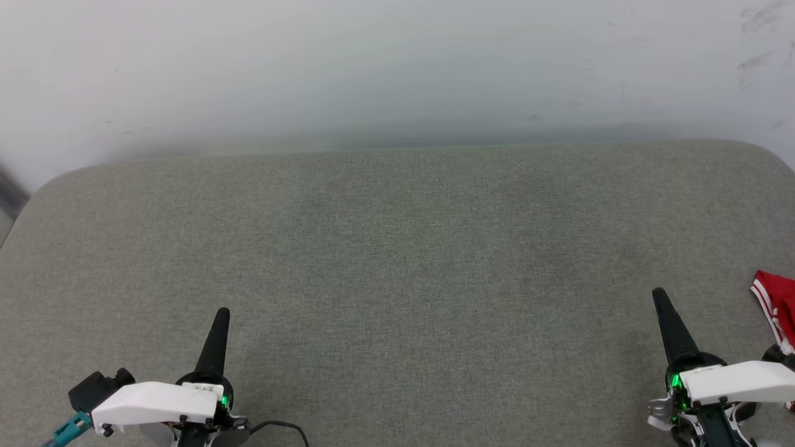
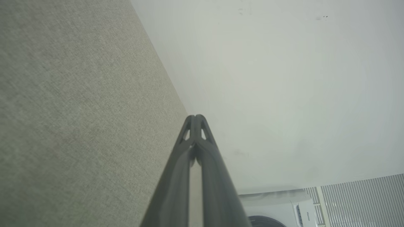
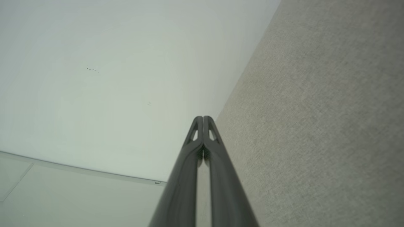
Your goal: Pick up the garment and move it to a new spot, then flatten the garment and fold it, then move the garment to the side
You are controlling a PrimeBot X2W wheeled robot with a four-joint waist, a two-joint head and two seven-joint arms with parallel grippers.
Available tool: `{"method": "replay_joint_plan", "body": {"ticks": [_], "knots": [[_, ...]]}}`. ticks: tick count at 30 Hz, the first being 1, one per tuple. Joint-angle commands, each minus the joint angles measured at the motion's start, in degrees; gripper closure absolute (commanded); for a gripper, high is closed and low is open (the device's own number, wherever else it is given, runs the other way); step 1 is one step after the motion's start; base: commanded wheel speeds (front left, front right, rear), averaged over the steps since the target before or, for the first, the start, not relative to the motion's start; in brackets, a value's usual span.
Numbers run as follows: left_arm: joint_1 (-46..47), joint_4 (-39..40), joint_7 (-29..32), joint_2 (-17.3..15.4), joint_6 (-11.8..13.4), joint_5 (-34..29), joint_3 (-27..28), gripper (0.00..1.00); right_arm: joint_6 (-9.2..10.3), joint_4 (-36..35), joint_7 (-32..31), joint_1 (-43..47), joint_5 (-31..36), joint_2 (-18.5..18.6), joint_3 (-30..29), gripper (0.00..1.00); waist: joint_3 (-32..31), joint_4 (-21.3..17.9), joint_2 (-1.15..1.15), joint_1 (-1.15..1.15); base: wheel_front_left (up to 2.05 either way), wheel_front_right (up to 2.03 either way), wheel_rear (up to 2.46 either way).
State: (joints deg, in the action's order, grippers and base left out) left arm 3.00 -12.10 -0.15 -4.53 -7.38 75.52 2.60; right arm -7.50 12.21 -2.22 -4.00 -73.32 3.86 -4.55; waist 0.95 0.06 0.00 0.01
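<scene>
garment of red fabric with red-and-white striped trim (image 1: 776, 298) is just peeking in at the far right edge of the head view; it lies on the big grey-green woven fabric surface (image 1: 397, 279) with rounded far corners, a little beyond and to the right of the right gripper (image 1: 658, 297); near it, but apart from its tip; most of the cloth is cut off by the frame, so can't tell how it's spread or bunched

right gripper sits at the lower right, long dark fingers (image 3: 186, 176) clenched tip to tip into one spike, nothing pinched between them; the right wrist view shows the two tips meeting, the woven surface on the right and the plain white wall (image 1: 397, 62) on the left; a green light glows at its base in the head view

left gripper (image 1: 222, 313) is at the lower left, well apart from the cloth; same deal, clamped closed on nothing, tips touching in the left wrist view; a teal connector (image 1: 68, 428) and a thin black cable (image 1: 282, 426) sit by its white housing

also in the left wrist view, low at the right: a white washing machine (image 2: 277, 206) with a dark round door, and a pale ribbed panel (image 2: 363, 198) next to it
</scene>
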Motion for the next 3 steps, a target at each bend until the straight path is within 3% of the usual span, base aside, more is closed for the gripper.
{"method": "replay_joint_plan", "body": {"ticks": [1,3], "knots": [[1.49,0.15,0.43,0.03,-0.13,1.43,0.44,1.0,0.01,-0.08,-0.41,-1.19,-1.64,-0.14,-0.21,1.0,-0.03,0.0,0.0,0.0,0.0,0.0,0.0],[1.5,0.03,0.67,0.07,-0.13,2.36,0.55,1.0,0.01,0.02,-0.61,-1.25,-2.57,-0.18,-0.3,1.0,-0.07,0.0,0.0,0.0,0.0,0.0,0.0]]}}
